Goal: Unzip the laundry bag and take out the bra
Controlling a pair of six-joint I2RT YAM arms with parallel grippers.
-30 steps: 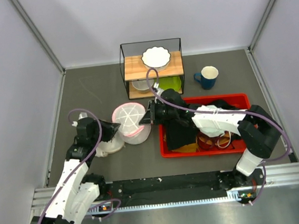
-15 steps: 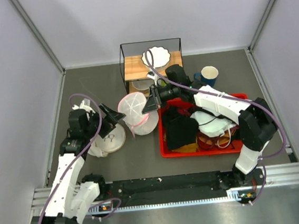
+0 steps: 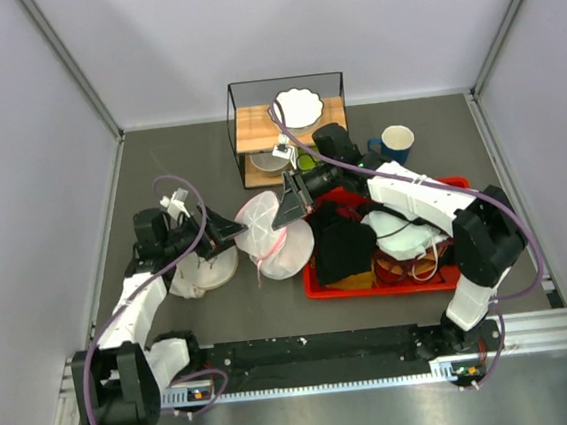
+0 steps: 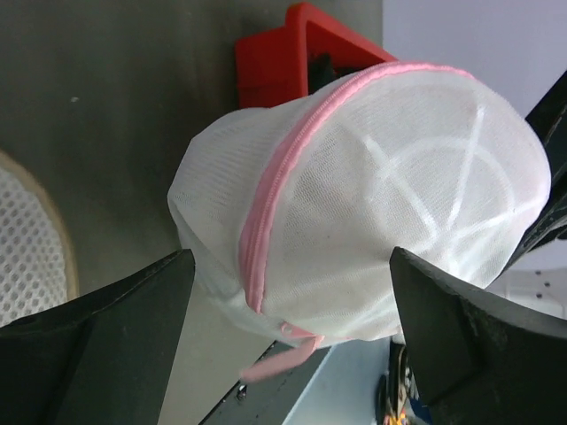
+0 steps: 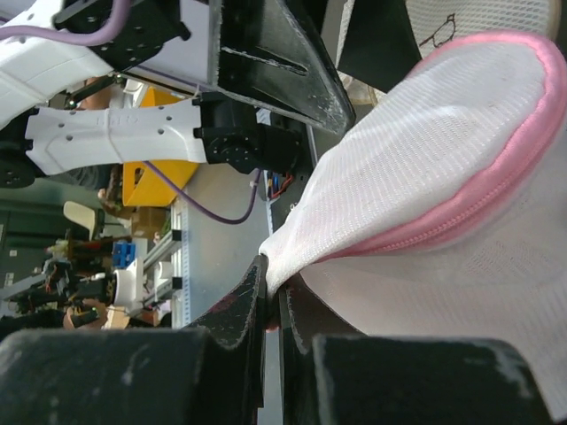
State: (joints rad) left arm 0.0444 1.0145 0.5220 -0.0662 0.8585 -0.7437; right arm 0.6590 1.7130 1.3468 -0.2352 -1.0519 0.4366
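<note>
The laundry bag (image 3: 271, 239), a white mesh dome with a pink zipper band (image 4: 273, 190), hangs tilted above the table. My right gripper (image 3: 289, 210) is shut on a pinch of its mesh at the upper right edge (image 5: 276, 266). My left gripper (image 3: 231, 231) stands wide open just left of the bag. In the left wrist view its fingers (image 4: 97, 345) flank the bag's lower part (image 4: 381, 204) without touching it. A pink zipper pull tab (image 4: 285, 359) dangles loose below the bag. The bra is hidden.
A cream padded round piece (image 3: 207, 270) lies on the table under the left gripper. A red tray (image 3: 442, 185) of dark and white clothes sits to the right. Behind stand a wire rack (image 3: 290, 121) with a white plate and a blue mug (image 3: 393, 145).
The left gripper has opened wide and let go. The right arm lifted the bag off the table, tilted it, and now holds it higher.
</note>
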